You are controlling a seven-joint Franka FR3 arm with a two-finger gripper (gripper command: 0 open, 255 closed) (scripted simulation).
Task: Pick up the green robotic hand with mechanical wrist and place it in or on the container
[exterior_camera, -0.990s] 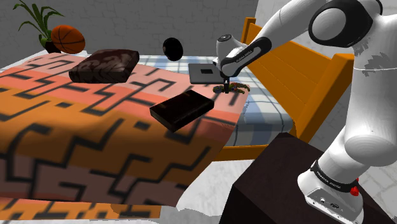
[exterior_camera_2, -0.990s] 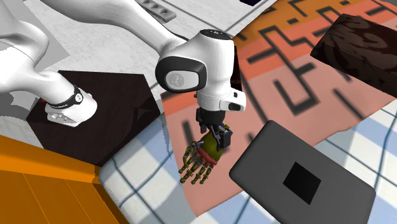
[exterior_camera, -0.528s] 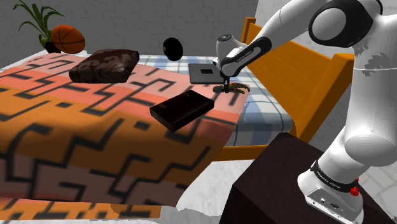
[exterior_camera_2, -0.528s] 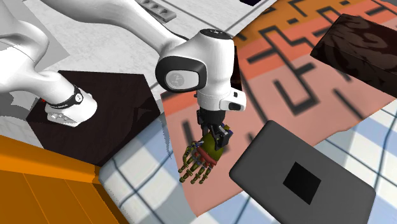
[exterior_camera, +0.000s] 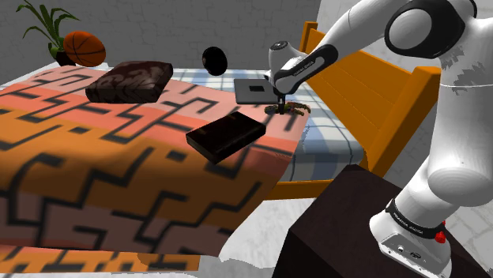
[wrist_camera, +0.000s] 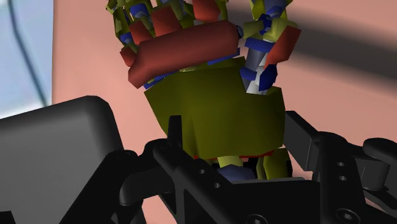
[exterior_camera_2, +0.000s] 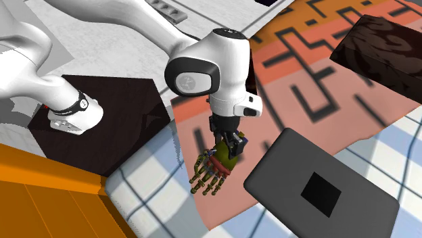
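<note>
The robotic hand (wrist_camera: 213,118) has an olive-green palm, red and blue knuckle parts and a mechanical wrist. It lies low over the pink edge of the patterned blanket (exterior_camera_2: 223,203), fingers pointing away from the gripper. My black gripper (wrist_camera: 232,168) is shut on the wrist end, its fingers clasping it from both sides. In the second exterior view the gripper (exterior_camera_2: 230,149) points straight down onto the hand (exterior_camera_2: 211,172). In the shoulder view the gripper (exterior_camera: 280,106) and the hand (exterior_camera: 295,106) sit near the bed's far corner, beside a flat dark grey box (exterior_camera: 254,89).
The flat grey box (exterior_camera_2: 318,193) with a black square on top lies right beside the hand. A black box (exterior_camera: 226,134) and a brown box (exterior_camera: 130,79) rest on the blanket. A dark oval object (exterior_camera: 214,60), a basketball (exterior_camera: 84,47) and the orange bed frame (exterior_camera: 395,103) surround the bed.
The fingers have shut on the robotic hand's wrist. The gripper and the hand have since risen very slightly.
</note>
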